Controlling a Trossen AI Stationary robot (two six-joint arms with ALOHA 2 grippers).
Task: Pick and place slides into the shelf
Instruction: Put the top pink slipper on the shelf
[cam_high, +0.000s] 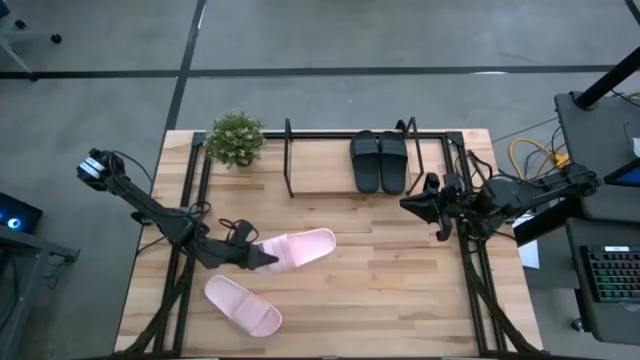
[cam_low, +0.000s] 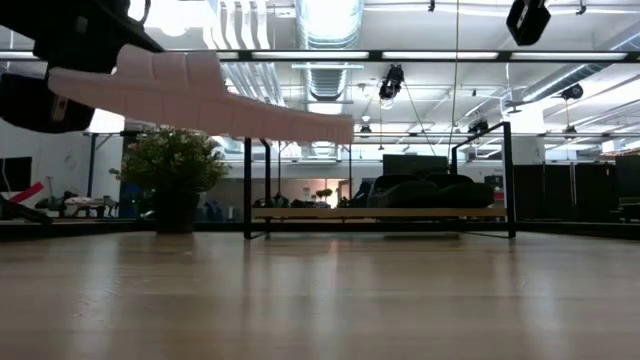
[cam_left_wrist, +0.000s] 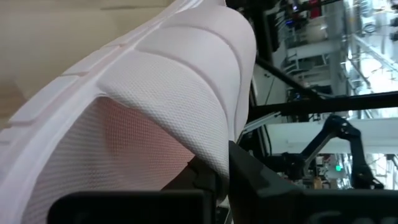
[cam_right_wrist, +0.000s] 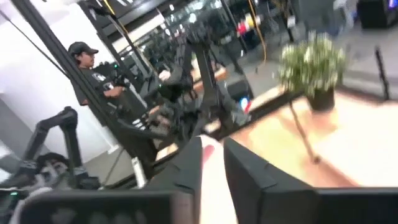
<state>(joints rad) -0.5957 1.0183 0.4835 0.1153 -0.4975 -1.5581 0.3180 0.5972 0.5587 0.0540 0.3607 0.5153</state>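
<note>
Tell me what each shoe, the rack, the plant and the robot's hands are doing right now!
Black slides: side by side on the shelf.
Shelf: upright, left part unfilled.
Lifted pink slide: off the table, held at one end.
Other pink slide: flat on the table.
Plant: upright beside the shelf.
Left gripper: fingers shut on the lifted pink slide.
Right gripper: holding nothing, by the shelf.

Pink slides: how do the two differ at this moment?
The pink slide at the left gripper is clamped and lifted off the table, as the low view shows; the other pink slide lies free on the table, nearer its front edge. They point in different directions. Both are pale pink, wide-strapped, and outside the shelf.
</note>
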